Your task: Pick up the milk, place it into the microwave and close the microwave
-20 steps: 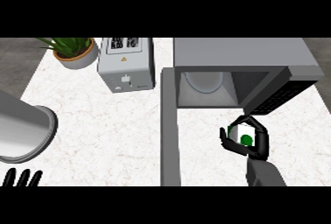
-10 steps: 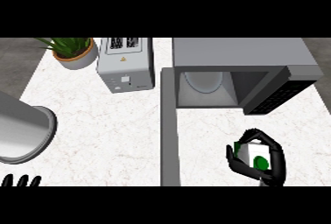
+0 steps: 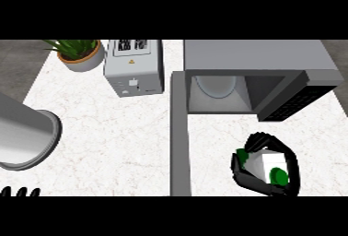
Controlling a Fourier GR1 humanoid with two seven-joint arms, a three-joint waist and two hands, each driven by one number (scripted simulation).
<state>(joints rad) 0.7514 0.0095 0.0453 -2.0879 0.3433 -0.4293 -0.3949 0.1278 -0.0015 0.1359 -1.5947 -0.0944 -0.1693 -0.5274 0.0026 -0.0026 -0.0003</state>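
Observation:
The milk (image 3: 265, 164) is a white carton with green marks, low at the right of the counter. My right hand (image 3: 262, 184) is curled round it, fingers and thumb on either side. Up behind it the grey microwave (image 3: 258, 57) stands with its cavity (image 3: 221, 94) showing and its door swung out at the left. Only the fingertips of my left hand (image 3: 20, 192) show, at the lower left edge.
A white toaster (image 3: 134, 69) stands left of the microwave, with a potted plant (image 3: 79, 54) at the far left back. A large grey cylinder (image 3: 24, 133) lies at the left edge. A grey strip (image 3: 179, 138) runs down the counter from the microwave's left side.
My right hand has drawn back toward me with the milk, away from the microwave. The left hand has sunk lower at the edge.

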